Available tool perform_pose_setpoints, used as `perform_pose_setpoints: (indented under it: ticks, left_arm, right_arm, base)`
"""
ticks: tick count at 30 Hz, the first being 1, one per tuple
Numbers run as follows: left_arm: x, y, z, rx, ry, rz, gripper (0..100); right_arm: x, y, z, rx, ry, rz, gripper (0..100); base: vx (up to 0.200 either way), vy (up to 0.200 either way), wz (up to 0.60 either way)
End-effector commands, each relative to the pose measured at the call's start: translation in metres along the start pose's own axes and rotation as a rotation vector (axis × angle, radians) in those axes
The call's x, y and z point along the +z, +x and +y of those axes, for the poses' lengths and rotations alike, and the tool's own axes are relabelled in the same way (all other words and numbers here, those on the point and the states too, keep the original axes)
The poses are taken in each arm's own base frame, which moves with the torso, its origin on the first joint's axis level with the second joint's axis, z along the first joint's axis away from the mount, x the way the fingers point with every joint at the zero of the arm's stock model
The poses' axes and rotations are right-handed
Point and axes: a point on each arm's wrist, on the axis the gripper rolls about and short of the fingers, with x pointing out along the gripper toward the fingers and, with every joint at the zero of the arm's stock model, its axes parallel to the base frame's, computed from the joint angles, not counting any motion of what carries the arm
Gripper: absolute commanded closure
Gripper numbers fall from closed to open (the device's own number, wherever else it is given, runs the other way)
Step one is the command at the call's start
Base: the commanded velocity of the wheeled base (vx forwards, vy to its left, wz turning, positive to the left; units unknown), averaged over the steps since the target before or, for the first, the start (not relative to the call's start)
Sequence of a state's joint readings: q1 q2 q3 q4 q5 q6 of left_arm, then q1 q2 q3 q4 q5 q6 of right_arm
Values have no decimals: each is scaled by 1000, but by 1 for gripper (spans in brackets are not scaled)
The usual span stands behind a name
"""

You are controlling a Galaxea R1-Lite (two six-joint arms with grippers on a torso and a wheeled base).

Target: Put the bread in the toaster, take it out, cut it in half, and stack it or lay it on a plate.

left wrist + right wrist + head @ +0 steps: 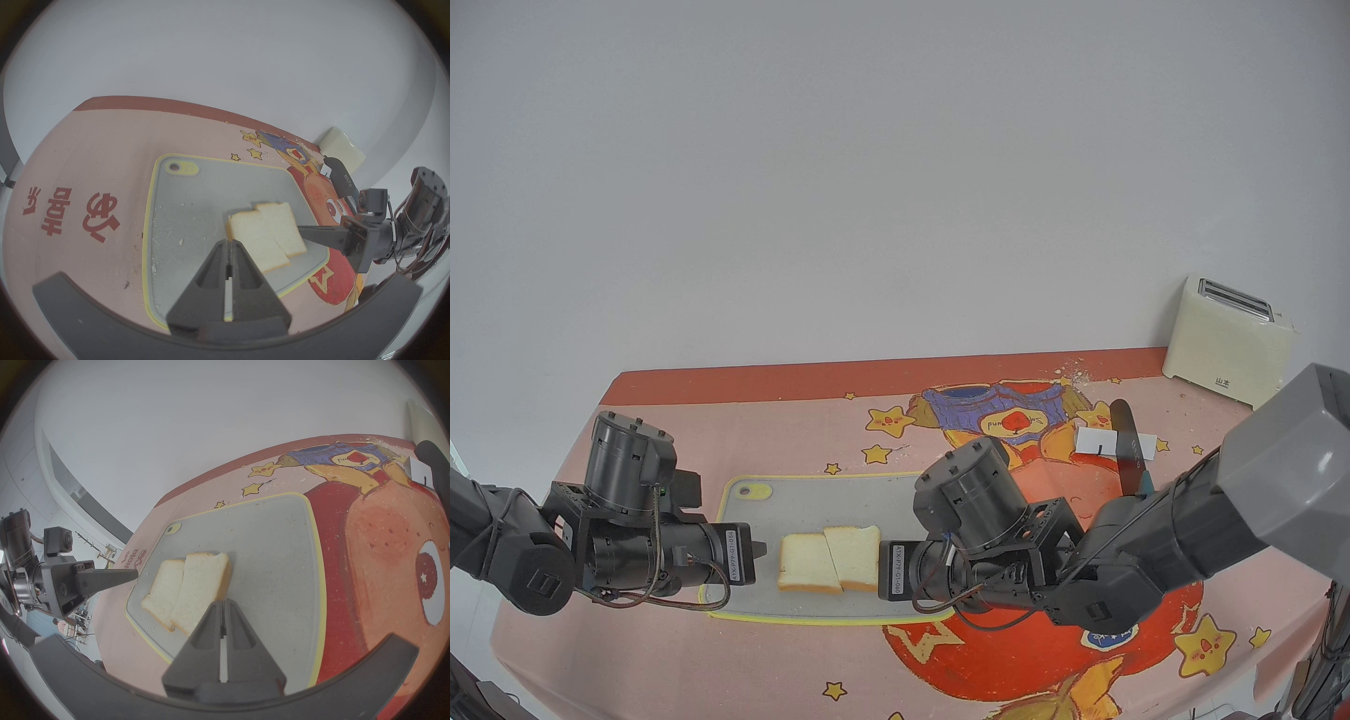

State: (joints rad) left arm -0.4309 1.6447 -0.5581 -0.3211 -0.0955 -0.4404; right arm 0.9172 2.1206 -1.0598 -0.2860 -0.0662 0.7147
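Flanking the cut bread from both sides, the two arms look set to nudge or square up the halves, which I judge to be the stacking step of the task. The two halves lie on the grey cutting board, close to its front edge and about midway along it. Their inner edges meet, though whether either half sits on top of the other there is hard to tell.

The left end effector is closed on nothing, its fingers pressed together, with its tip just beside the left half's outer edge. The right end effector is likewise closed and empty, its tip just beside the right half. Closed fingers make a narrow pusher, which would suit sliding one half over the other.

Both arms lie low and nearly level over the counter, forearms reaching inward from opposite sides and wrists pointing at each other across the bread.

The knife rests on a white holder toward the counter's back right, well apart from the board, so the cutting seems done. The toaster stands at the back right corner.
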Motion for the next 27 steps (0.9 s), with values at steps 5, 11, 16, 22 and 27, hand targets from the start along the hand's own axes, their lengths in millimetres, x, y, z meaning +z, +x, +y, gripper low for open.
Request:
perform_pose_setpoints:
  ticks: [5,11,16,22,27]
  left_arm:
    - [-7,14,5,29,-3,61,100]
    - [-6,17,4,27,-1,62,100]
    - [-5,21,1,20,5,69,100]
    - [-3,25,-5,5,17,69,100]
    - [-4,25,-8,-3,23,72,100]
  right_arm:
    - [-2,3,-1,-6,0,7,100]
    - [-2,3,-1,-6,0,7,100]
    - [-3,3,0,-4,-4,10,100]
    - [-3,3,0,-3,-5,11,100]
    - [-4,3,0,-4,-5,12,100]
  base:
    - [0,0,0]
    - [0,0,0]
    - [0,0,0]
    - [0,0,0]
    - [0,0,0]
